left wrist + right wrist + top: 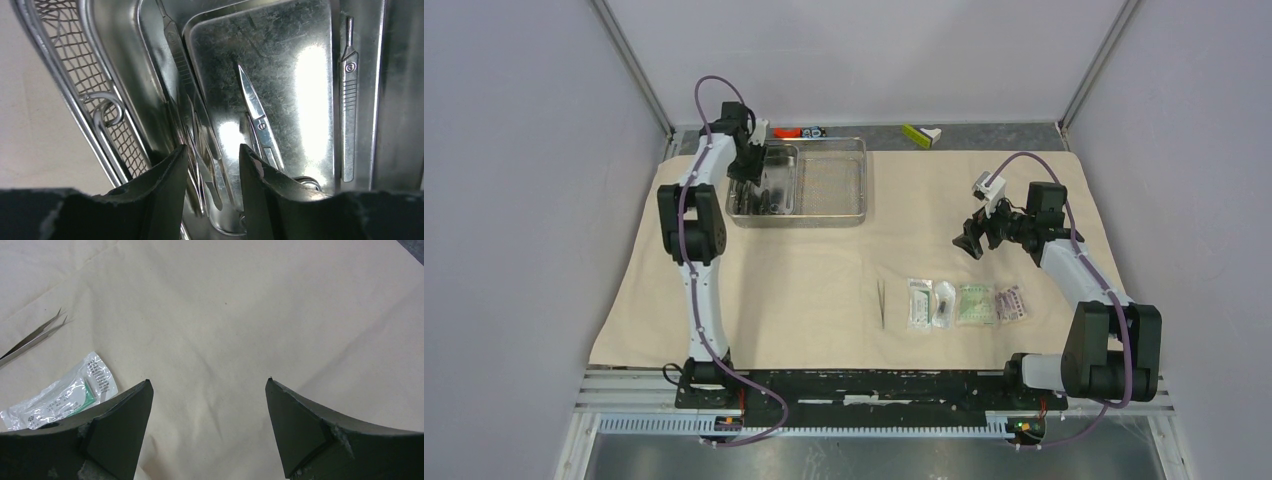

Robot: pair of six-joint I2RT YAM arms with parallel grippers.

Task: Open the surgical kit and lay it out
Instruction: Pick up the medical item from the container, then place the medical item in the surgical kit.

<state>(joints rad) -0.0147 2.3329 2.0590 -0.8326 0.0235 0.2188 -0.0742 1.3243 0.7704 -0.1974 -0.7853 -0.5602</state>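
- The beige cloth wrap (804, 290) is spread flat over the surface (1004, 137), of which only a grey strip at the far edge is seen.
- The steel tray (832, 180) stands on the far left part of the cloth. Its inner tray (786, 158) is seated in the left half and is partly covered by the left arm in the top view.
- The left gripper (749, 172) is lowered into the inner tray. In the left wrist view its fingers (167, 185) are held partly apart, with thin metal forceps (181, 60) lying along the gap. Contact with either finger cannot be told, and the forceps' near end is hidden behind the fingers.
- Scissors (257, 115) lie on the shiny floor just right of the gap, and their loops are mostly cut off by the right finger.
- A flat ribbed handle (348, 100) lies by itself further right.
- The right gripper (972, 240) is held over bare cloth, well apart from the tray, its jaws spread wide with nothing between them.
- Tweezers (882, 302) and 4 sealed packets (974, 303) are laid in a row on the near middle of the cloth. The print on the packets is too small to read.
- In the right wrist view only 1 packet and part of the tweezers are seen, both cut off by the frame's left edge.
- A yellow-green and white object (921, 134) and small orange and black pieces (794, 131) lie on the far strip, too small to be made out.
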